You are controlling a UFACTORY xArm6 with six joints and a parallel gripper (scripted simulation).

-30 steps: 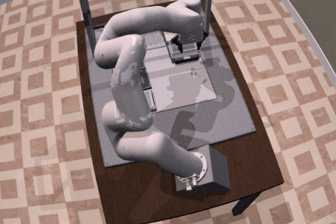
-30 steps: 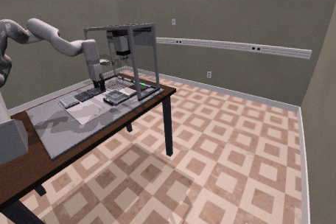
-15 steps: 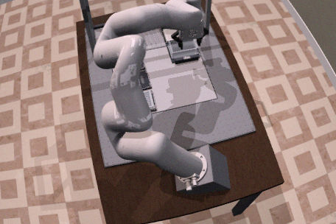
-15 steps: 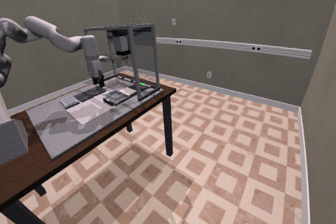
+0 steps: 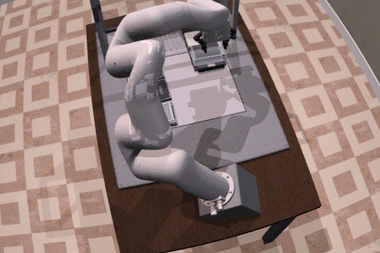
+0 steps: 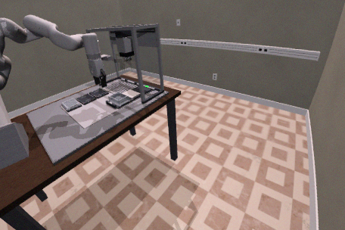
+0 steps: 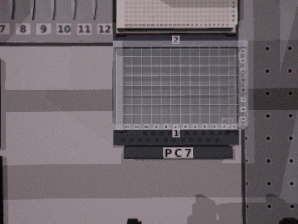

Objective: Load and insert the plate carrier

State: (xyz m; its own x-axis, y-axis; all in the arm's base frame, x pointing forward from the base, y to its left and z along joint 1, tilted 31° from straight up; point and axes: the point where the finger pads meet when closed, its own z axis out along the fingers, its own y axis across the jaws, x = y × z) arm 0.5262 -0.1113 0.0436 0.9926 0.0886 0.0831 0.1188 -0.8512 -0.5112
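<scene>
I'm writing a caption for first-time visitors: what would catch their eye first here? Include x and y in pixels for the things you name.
Probably the big white arm [image 5: 143,91] [image 6: 57,34], bending across the table from its grey pedestal [image 5: 250,194] [image 6: 19,142]. Next, the bright green light [image 6: 147,86] at the far end, under the grey frame [image 5: 92,2] [image 6: 136,63]. Up close, the "PC7" label [image 7: 178,153] stands out below the clear gridded block [image 7: 177,85].
</scene>
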